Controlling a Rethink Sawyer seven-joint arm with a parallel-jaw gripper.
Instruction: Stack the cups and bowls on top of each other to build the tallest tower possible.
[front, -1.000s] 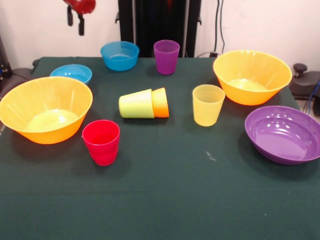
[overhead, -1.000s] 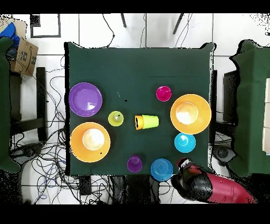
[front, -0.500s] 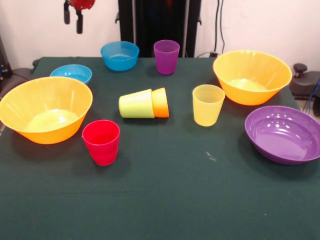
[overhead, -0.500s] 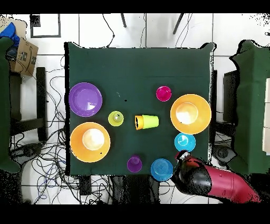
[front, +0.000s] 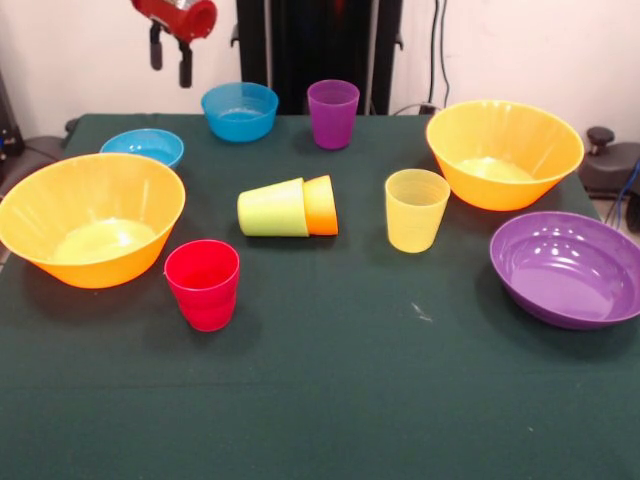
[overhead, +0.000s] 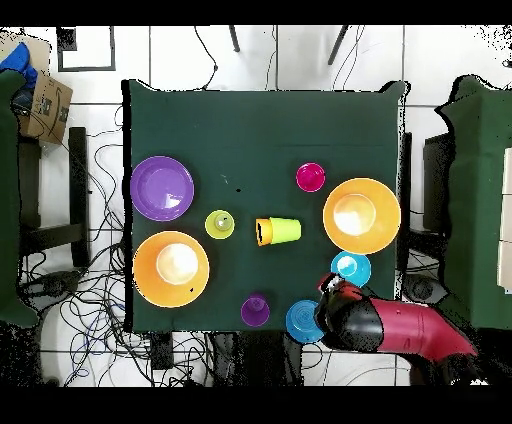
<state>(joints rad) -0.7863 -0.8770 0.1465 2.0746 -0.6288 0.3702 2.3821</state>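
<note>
My gripper (front: 170, 58) hangs high over the table's far left, fingers apart and empty, above and between the cyan bowl (front: 143, 147) and the deeper blue bowl (front: 240, 110). In the overhead view the gripper (overhead: 330, 293) sits between those bowls. The red cup (front: 203, 283), yellow cup (front: 416, 209) and purple cup (front: 333, 113) stand upright and apart. The lime green cup (front: 272, 208) and orange cup (front: 321, 204) lie on their sides, fitted together. Two large orange bowls (front: 92, 218) (front: 504, 152) and the purple bowl (front: 567, 267) rest on the cloth. Nothing is stacked upright.
The table has a dark green cloth (front: 330, 400). The black pedestal (front: 318, 40) stands behind the far edge. In the overhead view my red arm (overhead: 410, 332) covers part of the blue bowl (overhead: 303, 320). Cables (overhead: 90, 300) lie on the floor around the table.
My gripper has swung sideways along the far edge toward the deeper blue bowl. The cups and bowls have not moved.
</note>
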